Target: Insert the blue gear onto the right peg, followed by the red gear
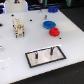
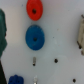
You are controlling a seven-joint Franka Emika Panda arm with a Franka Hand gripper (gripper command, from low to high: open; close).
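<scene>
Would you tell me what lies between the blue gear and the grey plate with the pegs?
Only the red gear and bare white table: in the exterior view nothing else sits between the blue gear and the grey plate.

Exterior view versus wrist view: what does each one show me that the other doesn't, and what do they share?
Only the exterior view shows the grey plate with its two upright pegs, including the right peg. Both show a second blue gear, cut by the frame edge in the wrist view, which also has a dark green form at another edge, identifiable as the gripper's finger. Both show the blue gear and the red gear lying close together. The gripper probably appears in both.
</scene>
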